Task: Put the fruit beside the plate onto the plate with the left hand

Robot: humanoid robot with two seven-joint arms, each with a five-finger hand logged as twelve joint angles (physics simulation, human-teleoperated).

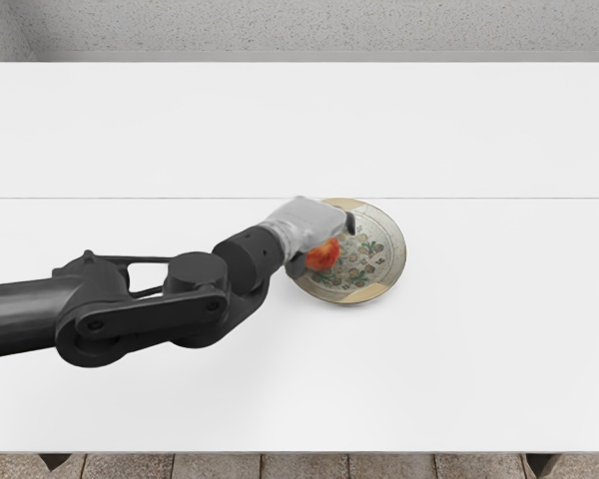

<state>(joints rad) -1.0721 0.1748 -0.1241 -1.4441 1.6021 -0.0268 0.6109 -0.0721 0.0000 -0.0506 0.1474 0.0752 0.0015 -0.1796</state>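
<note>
The fruit (325,255), small and red-orange, sits over the left rim of the plate (391,257), beside the spread fingers of the left hand (305,229). Judged light, rounded, smooth-skinned and easily bruised, so a gentle grip across its widest part is advised.

The left arm (130,309) reaches in from the desk's (479,379) left edge, elbow bent, its hand (309,235) palm-down, fingers spread at the fruit (325,254).

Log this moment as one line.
left hand: over plate left rim | fruit: at hand, over plate's left part | grasp: unclear | right hand: not in view
</note>
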